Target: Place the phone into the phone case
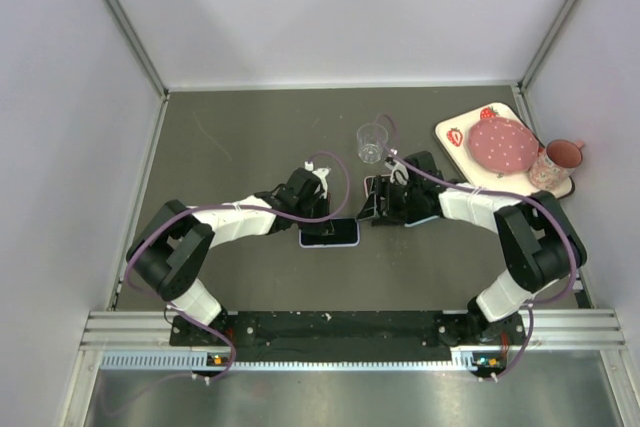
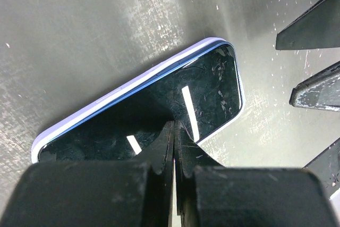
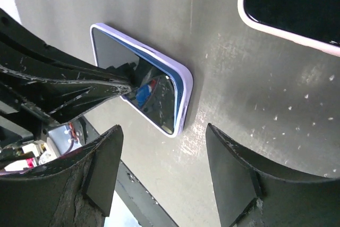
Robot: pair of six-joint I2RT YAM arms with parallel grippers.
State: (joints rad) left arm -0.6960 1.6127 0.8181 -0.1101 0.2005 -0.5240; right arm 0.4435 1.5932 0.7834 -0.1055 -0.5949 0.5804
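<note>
Left wrist: left gripper (image 2: 173,128) clenched, tips on the stiff, slippery phone (image 2: 212,86); right gripper (image 3: 162,142) released; I would press edges.

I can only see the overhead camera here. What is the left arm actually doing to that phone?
Observer: The left gripper is shut, its tips pressing down on the phone, on its dark screen.
Operator: Is it in its cover already?
Observer: It lies inside the lilac case, though a blue edge shows above the rim along one side.
Operator: And the other arm?
Observer: The right gripper is open beside the phone, nothing between its fingers.
</note>
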